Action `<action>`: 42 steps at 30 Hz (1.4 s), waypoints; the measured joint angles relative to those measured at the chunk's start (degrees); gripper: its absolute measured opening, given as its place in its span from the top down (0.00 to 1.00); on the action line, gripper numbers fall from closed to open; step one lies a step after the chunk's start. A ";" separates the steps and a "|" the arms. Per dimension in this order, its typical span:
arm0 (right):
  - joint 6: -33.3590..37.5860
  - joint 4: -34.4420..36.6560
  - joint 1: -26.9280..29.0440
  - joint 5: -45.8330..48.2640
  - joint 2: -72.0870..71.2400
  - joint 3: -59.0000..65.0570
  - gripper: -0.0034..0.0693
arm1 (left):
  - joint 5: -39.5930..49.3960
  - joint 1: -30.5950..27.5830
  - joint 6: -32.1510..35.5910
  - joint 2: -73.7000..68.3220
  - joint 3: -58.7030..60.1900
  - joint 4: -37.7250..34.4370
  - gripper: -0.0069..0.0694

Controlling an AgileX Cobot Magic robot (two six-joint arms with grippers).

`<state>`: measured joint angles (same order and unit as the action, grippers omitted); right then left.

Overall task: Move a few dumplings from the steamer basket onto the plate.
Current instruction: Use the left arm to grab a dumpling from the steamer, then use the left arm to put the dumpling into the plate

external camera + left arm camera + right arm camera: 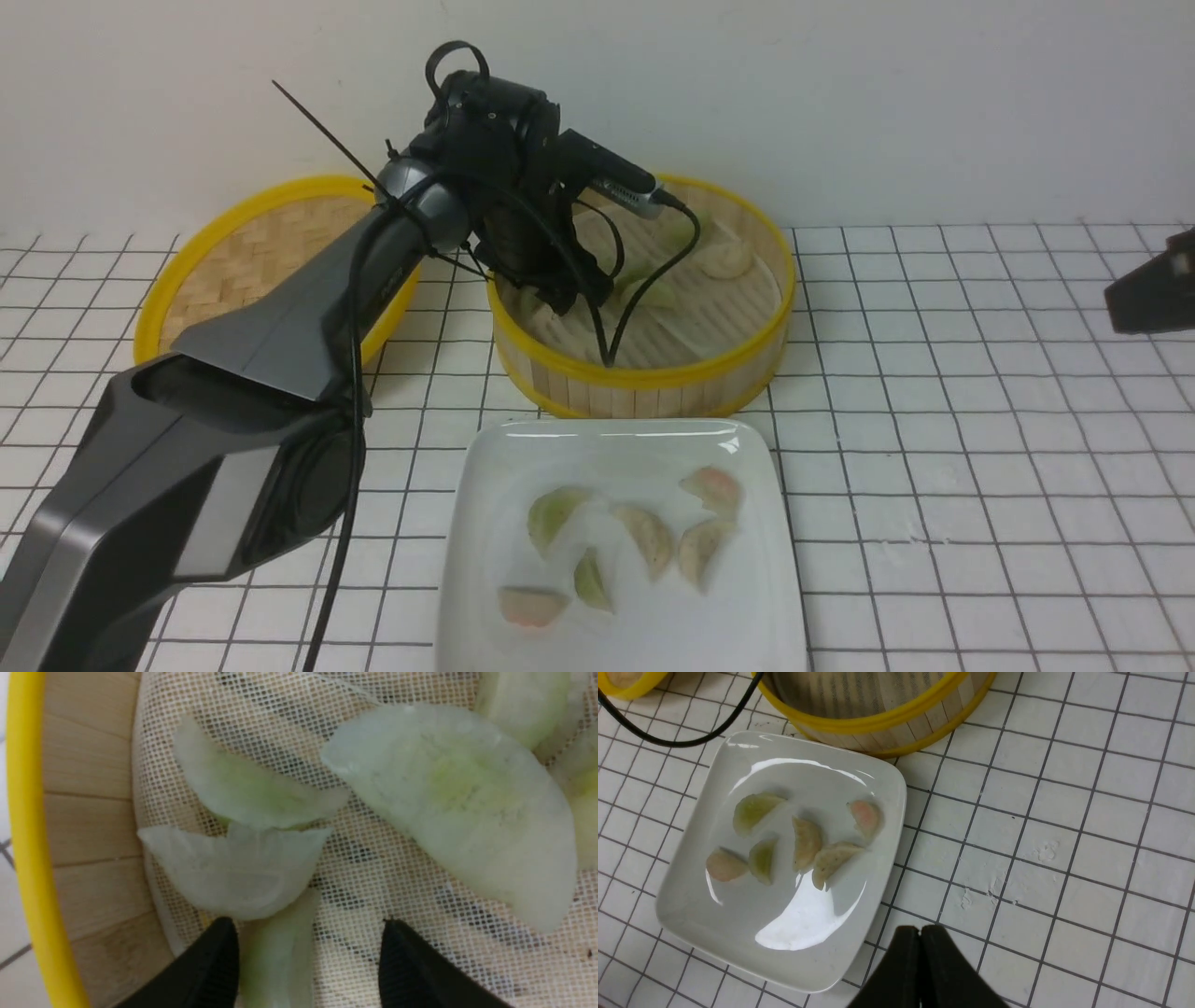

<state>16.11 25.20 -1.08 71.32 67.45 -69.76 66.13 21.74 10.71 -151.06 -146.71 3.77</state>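
Readable text: none in any view.
Left arm (280,327): a tiny dark mark on the grey shell near the wrist, too small to read.
Plate (714,914): plain white glaze, no lettering.
Steamer basket (644,378): plain yellow bands and bamboo slats, no label.
Tabletop (934,467): grid lines only.

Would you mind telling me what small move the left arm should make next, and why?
Probably lower the left gripper a little and close its fingers on the pale green dumpling lying between them. The fingers stand open inside the steamer basket and hold nothing. That dumpling sits nearer one finger, so a slight centring first may help.
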 joint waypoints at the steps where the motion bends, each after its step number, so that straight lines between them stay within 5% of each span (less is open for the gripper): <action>1: 0.00 0.00 0.00 0.00 0.00 0.00 0.97 | 0.12 0.00 -0.53 -0.06 -0.07 -0.26 0.43; 7: 0.00 0.17 0.00 0.00 0.00 0.00 0.97 | 0.82 0.19 -1.65 0.00 -0.13 -2.73 0.70; 24: 0.00 1.51 0.00 0.45 0.00 0.00 0.97 | 5.15 2.07 -3.39 12.03 0.91 -7.50 0.70; 27: 0.00 1.70 0.00 0.45 0.00 0.00 0.97 | 5.15 2.37 -4.33 21.44 9.47 -14.60 0.70; 33: 0.00 1.70 0.00 0.45 0.00 0.00 0.97 | 5.15 4.39 -4.93 38.62 35.25 -16.20 0.70; 42: 0.05 2.04 0.00 0.38 0.00 0.00 0.97 | 4.87 8.20 -4.80 41.79 58.03 -16.20 0.70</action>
<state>16.16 27.24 -1.08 71.70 67.45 -69.76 71.00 29.94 5.90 -109.27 -88.67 -12.44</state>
